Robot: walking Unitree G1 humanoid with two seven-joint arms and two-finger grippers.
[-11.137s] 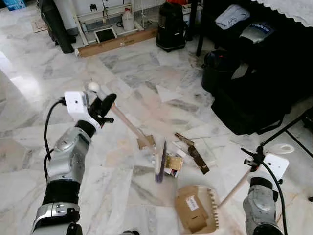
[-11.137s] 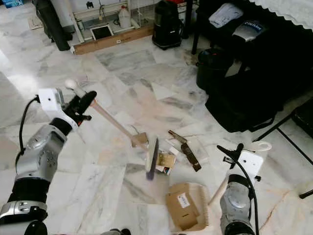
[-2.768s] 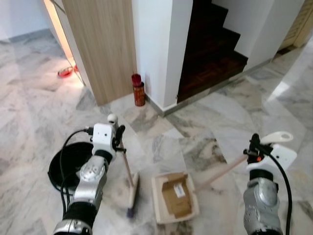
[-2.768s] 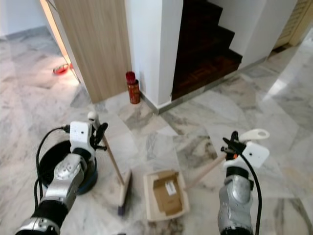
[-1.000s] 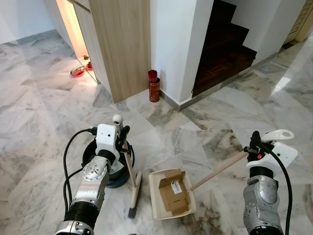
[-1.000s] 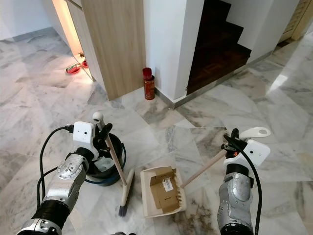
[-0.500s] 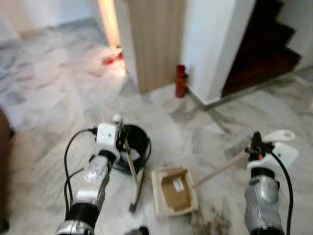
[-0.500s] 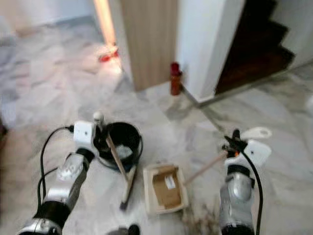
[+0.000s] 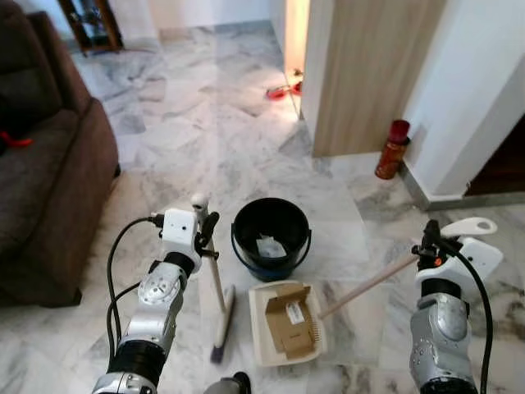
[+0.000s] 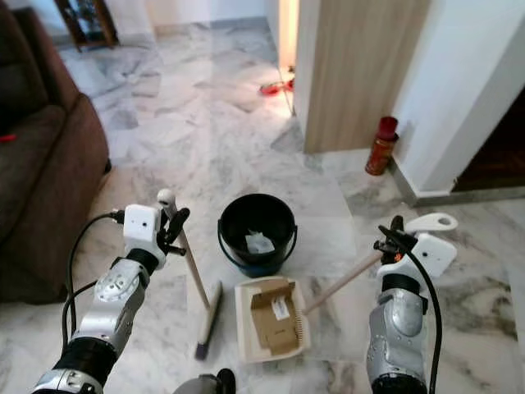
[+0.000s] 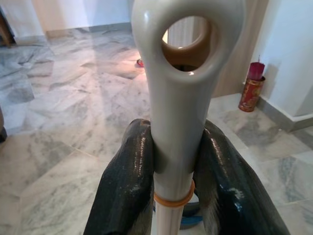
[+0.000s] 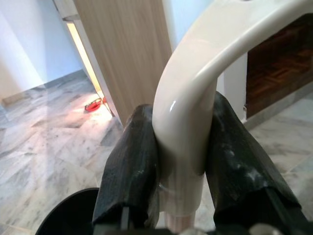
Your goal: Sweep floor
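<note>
left claw (image 11: 173,166) grips the broom (image 9: 215,289) handle, right claw (image 12: 181,166) grips the dustpan (image 9: 283,324) handle; cardboard scraps (image 9: 291,318) sit in the pan beside the black bucket (image 9: 271,238)

- Grey-veined marble floor (image 9: 205,139) runs through the room.
- A dark brown sofa (image 9: 41,164) stands at the left.
- A wood-panelled wall (image 9: 369,74) meets a white wall (image 9: 476,90).
- Warm light (image 9: 294,33) glows from the gap beside the panel.

bright, sharp views; warm glare spills from the doorway (image 9: 293,33).
</note>
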